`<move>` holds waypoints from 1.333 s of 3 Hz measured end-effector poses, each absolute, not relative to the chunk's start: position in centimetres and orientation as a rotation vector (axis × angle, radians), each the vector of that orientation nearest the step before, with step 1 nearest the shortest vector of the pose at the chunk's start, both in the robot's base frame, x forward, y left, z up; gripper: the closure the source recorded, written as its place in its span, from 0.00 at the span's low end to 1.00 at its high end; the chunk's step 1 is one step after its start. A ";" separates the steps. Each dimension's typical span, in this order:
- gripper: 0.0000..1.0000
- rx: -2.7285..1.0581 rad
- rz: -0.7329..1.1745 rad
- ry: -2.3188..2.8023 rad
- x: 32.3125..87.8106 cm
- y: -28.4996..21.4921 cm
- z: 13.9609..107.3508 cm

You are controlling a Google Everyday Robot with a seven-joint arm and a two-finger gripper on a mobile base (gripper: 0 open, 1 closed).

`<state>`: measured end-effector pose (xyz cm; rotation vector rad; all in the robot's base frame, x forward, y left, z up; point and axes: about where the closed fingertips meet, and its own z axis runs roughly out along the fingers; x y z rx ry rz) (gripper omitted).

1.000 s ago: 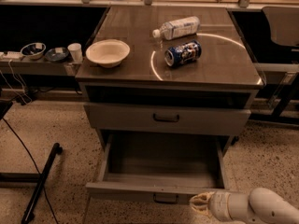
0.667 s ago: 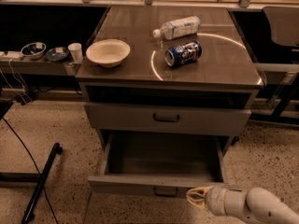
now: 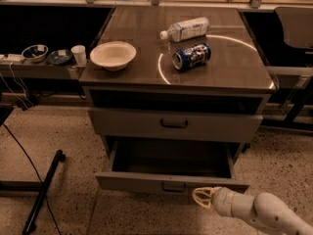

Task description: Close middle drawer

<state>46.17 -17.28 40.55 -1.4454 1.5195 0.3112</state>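
Note:
The middle drawer (image 3: pixel 137 181) is a grey, wide, shallow box that stands pulled out of the cabinet. Its inside is empty and dark, and its low front carries a small dark handle (image 3: pixel 173 186). My gripper (image 3: pixel 203 198), on a white arm coming in from the lower right, is at the drawer's front just right of the handle, at its lower edge. The taller top drawer (image 3: pixel 174 124) above it is shut. The lowest drawer is hidden below.
On the cabinet top (image 3: pixel 230 62) are a white bowl (image 3: pixel 113 55), a lying plastic bottle (image 3: pixel 186 29) and a lying blue can (image 3: pixel 191 56). A low shelf at the left holds small bowls and a cup (image 3: pixel 78 54). A black pole (image 3: pixel 43 192) lies on the floor at the left.
The middle drawer has slid partway back into the cabinet. My gripper has moved forward with its front.

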 end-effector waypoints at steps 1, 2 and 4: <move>1.00 -1.432 0.282 1.493 47.0 -16.9 40.8; 1.00 -1.413 0.237 1.474 48.8 -17.2 40.4; 1.00 -1.449 0.213 1.442 54.4 -16.9 39.2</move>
